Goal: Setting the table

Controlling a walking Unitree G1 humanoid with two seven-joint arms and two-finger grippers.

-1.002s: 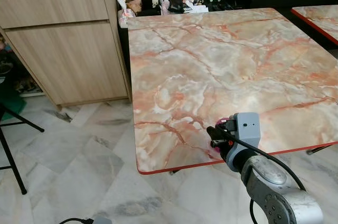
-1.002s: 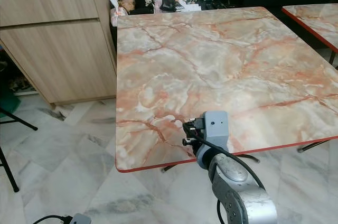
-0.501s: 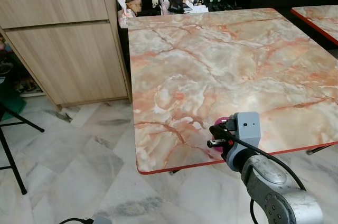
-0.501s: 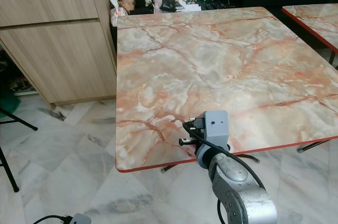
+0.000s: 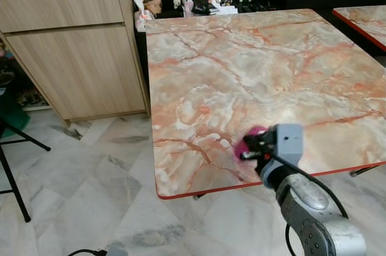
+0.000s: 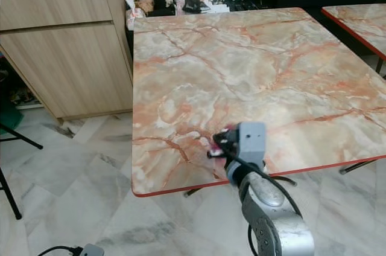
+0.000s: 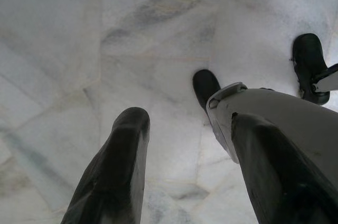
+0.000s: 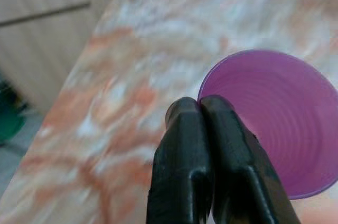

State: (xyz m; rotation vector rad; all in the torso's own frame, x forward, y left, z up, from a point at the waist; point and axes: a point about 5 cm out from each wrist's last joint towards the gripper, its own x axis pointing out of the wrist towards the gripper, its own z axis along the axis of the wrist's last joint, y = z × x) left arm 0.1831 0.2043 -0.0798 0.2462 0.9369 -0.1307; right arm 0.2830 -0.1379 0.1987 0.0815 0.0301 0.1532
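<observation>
Right gripper pinching the purple cup rim above the table's near edge; lower it level, release gently.

We are seeing a purple cup with ring lines inside, and our right end effector is showing black fingers. The tabletop is showing swirly pink, orange and cream marble with a red edge. The floor is looking pale grey and white. The cabinet is showing light wood.
</observation>
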